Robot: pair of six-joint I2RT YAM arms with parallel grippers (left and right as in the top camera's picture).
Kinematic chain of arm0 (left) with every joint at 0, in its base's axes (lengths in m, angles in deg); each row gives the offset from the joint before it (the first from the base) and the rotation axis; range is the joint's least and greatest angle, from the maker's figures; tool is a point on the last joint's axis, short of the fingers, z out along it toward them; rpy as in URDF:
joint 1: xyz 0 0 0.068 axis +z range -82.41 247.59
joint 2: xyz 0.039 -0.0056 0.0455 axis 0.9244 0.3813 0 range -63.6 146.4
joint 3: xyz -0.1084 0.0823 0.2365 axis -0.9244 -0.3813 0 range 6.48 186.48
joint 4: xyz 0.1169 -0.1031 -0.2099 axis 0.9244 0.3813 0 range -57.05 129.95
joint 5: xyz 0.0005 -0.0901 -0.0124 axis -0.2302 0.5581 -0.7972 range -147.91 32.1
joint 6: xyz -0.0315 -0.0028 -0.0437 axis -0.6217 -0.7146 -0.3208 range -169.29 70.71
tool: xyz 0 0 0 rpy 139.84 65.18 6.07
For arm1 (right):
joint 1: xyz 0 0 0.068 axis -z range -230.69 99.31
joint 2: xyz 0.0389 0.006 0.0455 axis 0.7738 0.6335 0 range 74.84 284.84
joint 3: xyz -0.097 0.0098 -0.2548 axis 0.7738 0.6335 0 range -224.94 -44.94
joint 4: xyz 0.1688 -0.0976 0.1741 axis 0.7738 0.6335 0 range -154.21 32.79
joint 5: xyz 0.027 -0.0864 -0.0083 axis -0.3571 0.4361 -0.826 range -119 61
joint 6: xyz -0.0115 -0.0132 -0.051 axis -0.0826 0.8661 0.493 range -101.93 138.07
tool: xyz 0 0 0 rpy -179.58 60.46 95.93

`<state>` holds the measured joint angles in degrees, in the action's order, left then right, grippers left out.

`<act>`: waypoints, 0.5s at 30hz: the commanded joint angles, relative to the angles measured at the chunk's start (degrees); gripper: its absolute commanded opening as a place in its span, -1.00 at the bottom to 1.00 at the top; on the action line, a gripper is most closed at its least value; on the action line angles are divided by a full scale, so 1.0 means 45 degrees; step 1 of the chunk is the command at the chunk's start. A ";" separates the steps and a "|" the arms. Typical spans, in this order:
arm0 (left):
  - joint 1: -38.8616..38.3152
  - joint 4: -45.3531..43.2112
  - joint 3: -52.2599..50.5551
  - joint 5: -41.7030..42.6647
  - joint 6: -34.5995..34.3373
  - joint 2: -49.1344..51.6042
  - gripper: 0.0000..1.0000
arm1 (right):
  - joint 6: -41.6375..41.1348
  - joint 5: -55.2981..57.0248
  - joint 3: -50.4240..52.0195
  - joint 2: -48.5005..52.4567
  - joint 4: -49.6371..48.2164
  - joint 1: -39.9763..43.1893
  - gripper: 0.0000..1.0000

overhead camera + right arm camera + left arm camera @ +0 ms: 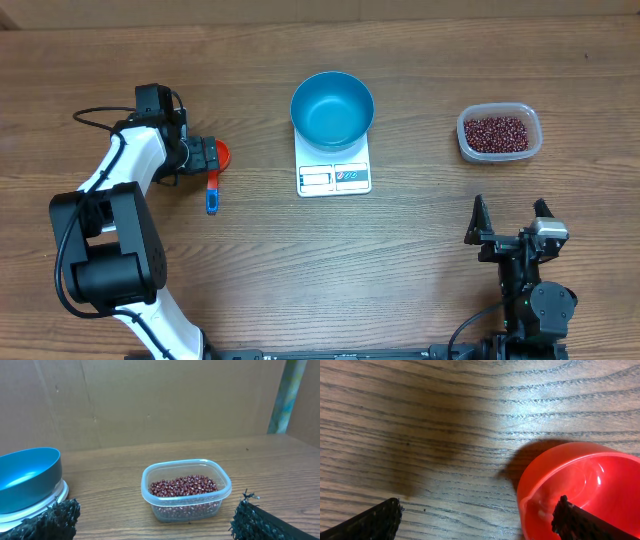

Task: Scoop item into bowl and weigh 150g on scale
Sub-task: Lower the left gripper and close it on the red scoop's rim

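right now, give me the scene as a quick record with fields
bowl: blue, empty, sitting on the scale
scale: white, mid-scene
beans: all in the clear tub, right side
scoop: red cup, blue handle, lying at left
left gripper: open, over the scoop's cup
right gripper: open, short of the tub, empty

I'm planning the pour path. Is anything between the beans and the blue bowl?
Nothing visible. Only wooden table lies between the beans in their clear tub and the bowl, which sits on the scale.
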<state>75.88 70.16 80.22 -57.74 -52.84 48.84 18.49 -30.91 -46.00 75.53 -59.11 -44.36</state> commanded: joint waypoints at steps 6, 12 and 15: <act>-0.0015 -0.0379 -0.0384 -0.0180 -0.0151 0.0155 0.99 | -0.0053 0.0175 0.0136 -0.0126 -0.0063 -0.0049 1.00; -0.0015 -0.0379 -0.0355 -0.0175 -0.0151 0.0155 0.99 | -0.0053 0.0175 0.0136 -0.0126 -0.0063 -0.0049 1.00; -0.0015 -0.0374 -0.0355 -0.0180 -0.0146 0.0155 0.99 | -0.0053 0.0175 0.0136 -0.0121 -0.0063 -0.0049 1.00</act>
<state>75.88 68.65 78.84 -57.74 -52.84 48.84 18.45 -30.91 -46.00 75.53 -59.09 -44.36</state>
